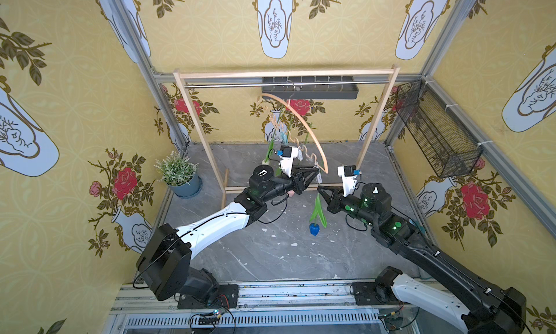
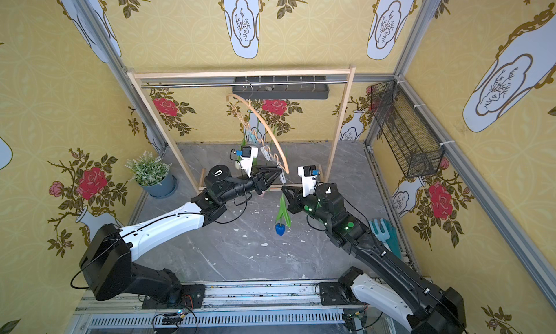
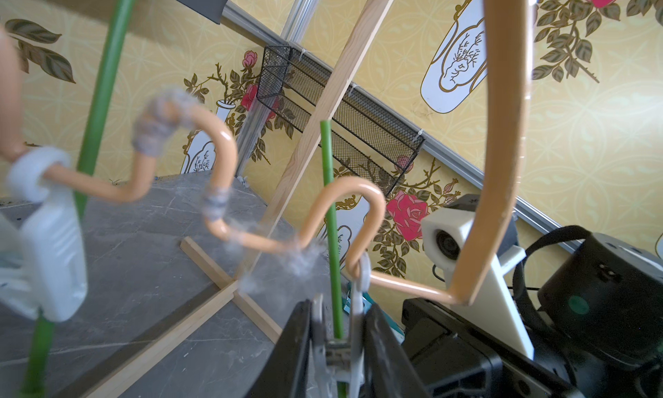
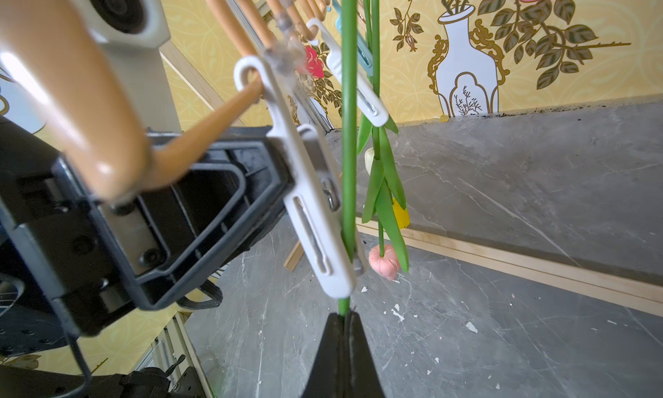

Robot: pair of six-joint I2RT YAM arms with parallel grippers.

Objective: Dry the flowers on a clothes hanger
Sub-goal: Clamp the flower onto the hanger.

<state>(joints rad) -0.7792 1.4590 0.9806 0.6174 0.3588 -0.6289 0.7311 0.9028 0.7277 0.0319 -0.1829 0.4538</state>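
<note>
Under the wooden rack (image 1: pixel 285 74), in both top views, the clothes hanger (image 1: pixel 308 127) (image 2: pixel 270 130) hangs by its hook from the rail, tilted, its low end near both tools. The left tool (image 1: pixel 315 176) (image 2: pixel 280 175) meets that low end from one side. The right tool (image 1: pixel 321 189) (image 2: pixel 285 190) sits just below it, and the blue tulip (image 1: pixel 313 228) (image 2: pixel 280 229) dangles head down from it above the grey bench (image 1: pixel 270 257). A potted plant (image 1: pixel 177 170) stands well apart by the wall.

From the left wrist, the left tool (image 3: pixel 339 308) is narrowed on a white peg (image 3: pixel 356 303) that hooks on the hanger's wavy bar (image 3: pixel 222 152), its jaws pressing the peg's two handles. The tulip's green stem rises between the peg's halves. A second peg (image 3: pixel 53 252), blurred, hangs further along the bar beside another stem.

From the right wrist, the right tool (image 4: pixel 344 321) is pinched fully together on the blue tulip's stem (image 4: pixel 348 127) just under the white peg (image 4: pixel 312 217), whose mouth has the stem between its tips. The left tool's black frame shows beside the peg here too. Behind hang the pink tulip (image 4: pixel 384 261), yellow tulip (image 4: pixel 400 213) and white tulip (image 4: pixel 368 161), heads down, their stems at pegs further along the hanger
</note>
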